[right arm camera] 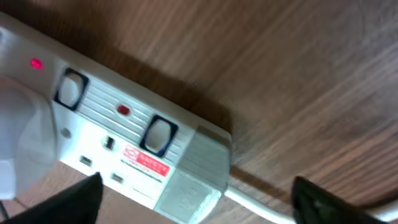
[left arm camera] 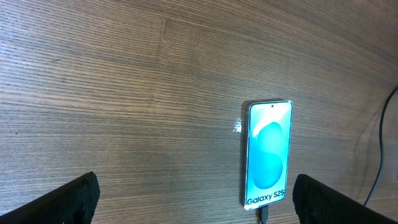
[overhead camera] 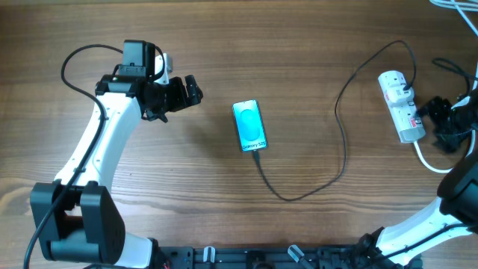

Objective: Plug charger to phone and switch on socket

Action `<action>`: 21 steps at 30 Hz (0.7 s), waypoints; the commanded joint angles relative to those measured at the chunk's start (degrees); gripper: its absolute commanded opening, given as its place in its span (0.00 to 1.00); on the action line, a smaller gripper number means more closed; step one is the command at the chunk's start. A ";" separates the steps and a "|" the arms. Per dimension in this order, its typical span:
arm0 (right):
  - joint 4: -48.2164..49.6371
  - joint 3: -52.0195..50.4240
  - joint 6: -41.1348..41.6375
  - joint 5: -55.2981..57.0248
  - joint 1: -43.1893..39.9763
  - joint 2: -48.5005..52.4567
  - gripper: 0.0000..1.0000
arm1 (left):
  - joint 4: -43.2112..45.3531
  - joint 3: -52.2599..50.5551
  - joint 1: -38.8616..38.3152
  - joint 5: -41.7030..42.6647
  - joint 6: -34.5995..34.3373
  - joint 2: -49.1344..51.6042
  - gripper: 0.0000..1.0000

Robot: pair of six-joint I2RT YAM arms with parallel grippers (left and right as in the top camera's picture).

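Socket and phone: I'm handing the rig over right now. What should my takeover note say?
Fingers: left gripper is open and empty, left of the phone. The right gripper is open and empty, beside the socket.
Things: the charger runs from the phone's bottom edge to its plug head in the socket.
Done: the cable looks plugged in at both ends. A red light glows by the plug, so the switch appears on.
Left: confirm charging, then pull the arms clear.
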 commanded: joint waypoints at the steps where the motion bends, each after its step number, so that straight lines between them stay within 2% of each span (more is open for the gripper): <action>1: 2.71 -0.33 -0.74 -0.92 0.24 -1.22 1.00 | -0.04 -0.24 0.33 -0.57 -0.48 -0.46 1.00; 12: 19.67 -0.33 -0.76 -0.92 0.24 -1.22 1.00 | -0.04 -0.24 0.33 -0.57 -0.48 -0.46 1.00; 21: 22.77 -0.33 -0.76 -0.92 0.24 -1.22 1.00 | -0.04 -0.24 0.33 -0.57 -0.48 -0.46 1.00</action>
